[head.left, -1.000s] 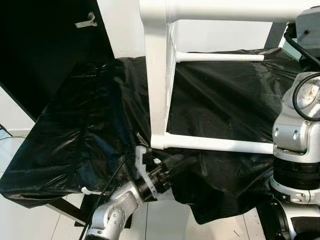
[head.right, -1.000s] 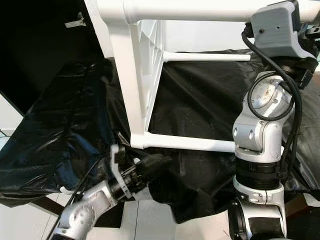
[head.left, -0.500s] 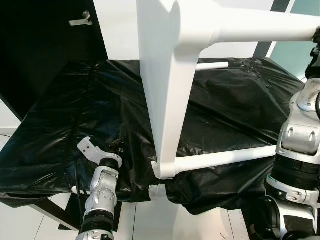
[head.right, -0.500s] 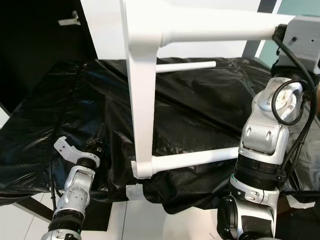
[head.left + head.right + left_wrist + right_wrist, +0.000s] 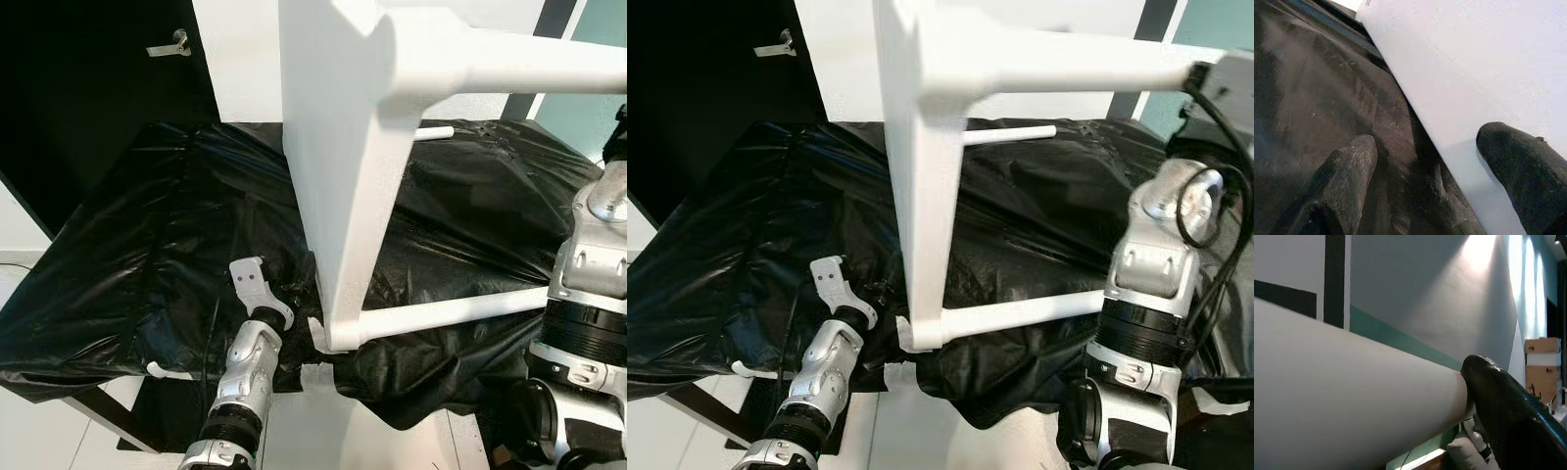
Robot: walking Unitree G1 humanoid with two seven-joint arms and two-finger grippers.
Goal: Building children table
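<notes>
**White frame held up over black-covered table**

Above the black plastic sheet (image 5: 167,245) draped over the work surface, a white painted wooden children's table frame (image 5: 343,196) stands tilted. Its tabletop, standing on edge, runs from 12 o'clock down to centre in the head views. The lower corner of that tabletop sits on the sheet near the front edge, at about 6 o'clock from centre. A thin white round rail (image 5: 460,308) runs from that corner toward 3 o'clock. A second thin rail (image 5: 1014,132) lies farther back, at about 1 o'clock.

My left gripper (image 5: 1425,161) is at the base of the tabletop. Its fingers (image 5: 1352,171) are spread; one is in the air above the sheet, the other lies against the white tabletop surface. My left arm (image 5: 245,362) rises from 7 o'clock.

My right gripper (image 5: 1471,396) is at the top round bar (image 5: 1352,391), up at 2 o'clock. One black finger presses against the bar; I cannot tell whether it is clamped. My right arm (image 5: 1151,284) stands at 4 o'clock.

A black door with metal handle (image 5: 174,43) is at 10 o'clock.
</notes>
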